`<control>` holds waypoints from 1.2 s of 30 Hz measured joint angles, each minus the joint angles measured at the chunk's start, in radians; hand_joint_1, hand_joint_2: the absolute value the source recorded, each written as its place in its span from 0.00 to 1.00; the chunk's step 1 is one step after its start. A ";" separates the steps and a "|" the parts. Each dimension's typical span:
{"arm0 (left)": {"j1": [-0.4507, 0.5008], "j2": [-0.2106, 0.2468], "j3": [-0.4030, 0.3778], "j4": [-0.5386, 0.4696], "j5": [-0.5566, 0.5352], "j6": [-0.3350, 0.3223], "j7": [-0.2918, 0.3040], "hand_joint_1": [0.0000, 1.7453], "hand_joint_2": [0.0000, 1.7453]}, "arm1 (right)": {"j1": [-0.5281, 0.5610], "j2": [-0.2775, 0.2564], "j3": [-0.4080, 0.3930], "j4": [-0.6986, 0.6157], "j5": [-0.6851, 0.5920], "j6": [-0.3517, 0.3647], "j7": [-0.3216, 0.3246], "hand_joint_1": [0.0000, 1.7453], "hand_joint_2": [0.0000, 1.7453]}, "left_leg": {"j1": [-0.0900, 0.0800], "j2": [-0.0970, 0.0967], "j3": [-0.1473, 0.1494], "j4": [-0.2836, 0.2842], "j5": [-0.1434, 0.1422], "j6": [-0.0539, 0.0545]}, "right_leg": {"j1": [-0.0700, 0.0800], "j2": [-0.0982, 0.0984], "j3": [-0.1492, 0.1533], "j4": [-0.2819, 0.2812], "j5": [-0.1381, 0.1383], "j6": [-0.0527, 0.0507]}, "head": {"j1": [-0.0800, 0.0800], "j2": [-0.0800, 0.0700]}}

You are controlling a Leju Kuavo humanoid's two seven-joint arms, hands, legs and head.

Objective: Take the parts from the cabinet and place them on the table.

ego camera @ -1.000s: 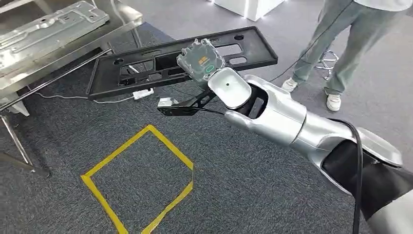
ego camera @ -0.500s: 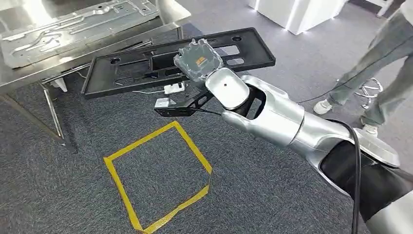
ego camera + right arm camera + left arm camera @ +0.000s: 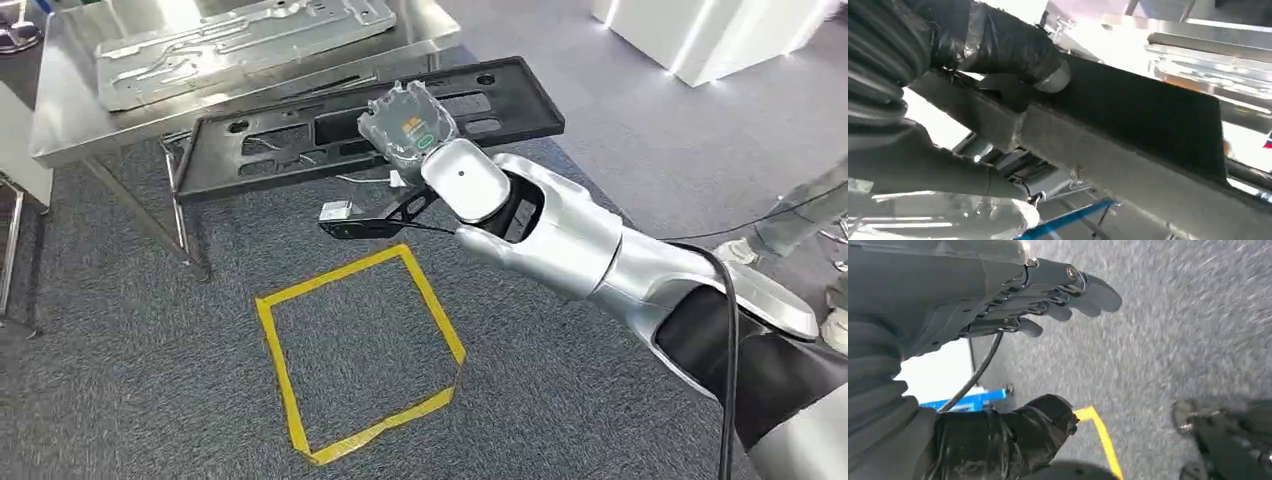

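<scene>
A long, flat black plastic panel with rectangular cut-outs and round holes near its ends is held above the grey carpet, roughly level and tilted slightly, its far long edge overlapping the near edge of a shiny stainless-steel table. On the tabletop lies a flat, pressed silver sheet-metal part with ribs and holes, set lengthwise. In the right wrist view the panel appears as a dark slab with a thick matte edge.
</scene>
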 joint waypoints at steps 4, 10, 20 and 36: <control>-0.008 0.005 0.000 0.000 0.000 0.000 0.000 0.00 1.00 | -0.005 0.000 0.000 0.000 0.000 0.000 0.000 1.00 1.00 | -0.031 0.067 0.085 -0.161 0.031 0.034 | 0.010 -0.043 0.018 -0.009 -0.013 0.015 | 0.002 0.000; -0.003 0.004 0.000 0.000 0.003 -0.001 0.002 0.00 1.00 | -0.008 0.003 -0.001 -0.001 -0.008 -0.004 0.000 1.00 1.00 | -0.014 0.010 0.125 -0.206 0.042 0.055 | 0.010 0.051 -0.034 0.133 -0.101 0.031 | 0.010 0.000; -0.002 0.000 0.000 0.000 0.003 -0.008 0.000 0.00 1.00 | 0.004 -0.002 -0.001 -0.005 -0.012 -0.018 -0.009 1.00 1.00 | -0.016 -0.049 0.115 -0.146 -0.005 0.025 | 0.011 0.071 -0.037 0.014 0.021 0.023 | 0.008 0.000; -0.004 0.002 0.000 0.001 0.009 -0.018 -0.003 0.00 1.00 | -0.002 -0.003 -0.010 -0.016 0.025 -0.038 0.024 1.00 1.00 | -0.018 -0.004 0.103 -0.156 0.011 0.025 | -0.003 0.061 -0.010 -0.008 0.012 0.025 | 0.001 0.000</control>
